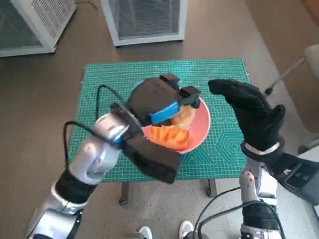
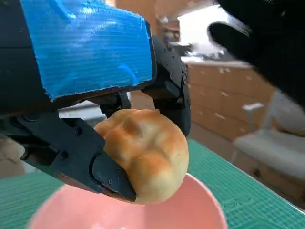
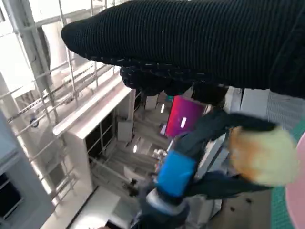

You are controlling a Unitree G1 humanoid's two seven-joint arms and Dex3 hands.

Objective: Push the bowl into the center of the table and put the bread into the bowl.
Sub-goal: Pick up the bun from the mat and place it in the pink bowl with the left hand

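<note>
Left hand (image 1: pixel 158 101): its black fingers (image 2: pixel 102 174) grip the bread (image 2: pixel 145 152) and hold it just above the bowl.
Right hand (image 1: pixel 251 112): gloved, raised beside the bowl, fingers apart, holding nothing.
Bowl (image 1: pixel 200 130): pink, near the middle of the green surface (image 1: pixel 227 144).
Far: white cabinet (image 1: pixel 144 20) on the floor.

- A green cutting mat (image 1: pixel 224 144) with printed grid lines covers the small table in the middle of the head view.
- Two white slatted units stand on the brown floor (image 1: pixel 45 99): one at the upper left corner (image 1: pixel 35 22), one at top centre (image 1: pixel 144 20).
- A person's pale shoes (image 1: pixel 187 230) show at the bottom edge, right of centre.
- Wooden cabinets (image 2: pixel 224 90) and a pale chair (image 2: pixel 269 143), blurred, fill the right side of the left wrist view.
</note>
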